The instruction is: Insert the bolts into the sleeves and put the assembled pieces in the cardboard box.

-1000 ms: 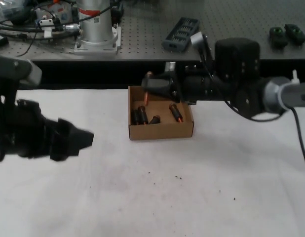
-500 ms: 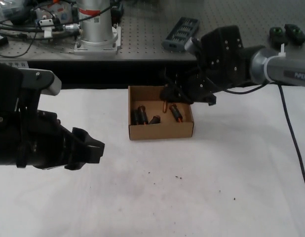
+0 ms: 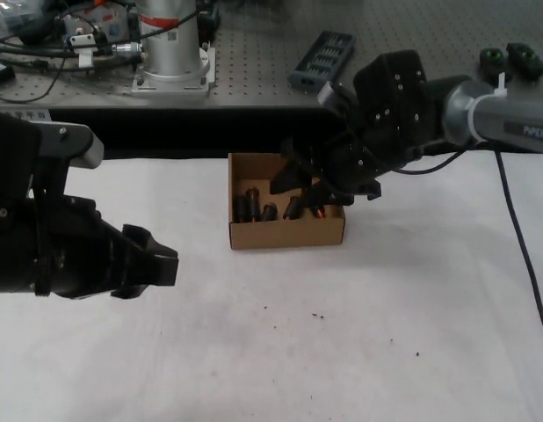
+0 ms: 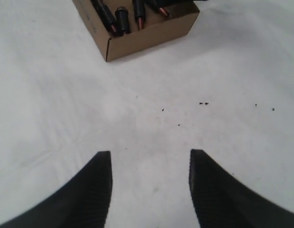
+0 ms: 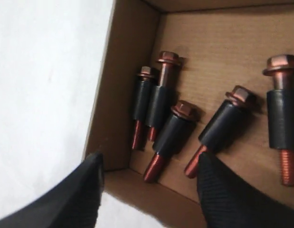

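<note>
Your right gripper [image 5: 150, 159] hangs open, empty, over the cardboard box [image 5: 118, 95].
Five sleeved bolts [image 5: 173, 130] lie below; left gripper [image 4: 150, 154] open, empty, over speckled cloth [image 4: 232, 71].

A lab, judging by the perforated breadboard [image 3: 412, 35].

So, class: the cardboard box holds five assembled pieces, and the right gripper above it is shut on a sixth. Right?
No. The right gripper above the cardboard box is open and empty, as the right wrist view shows. The box does hold five assembled pieces.
</note>
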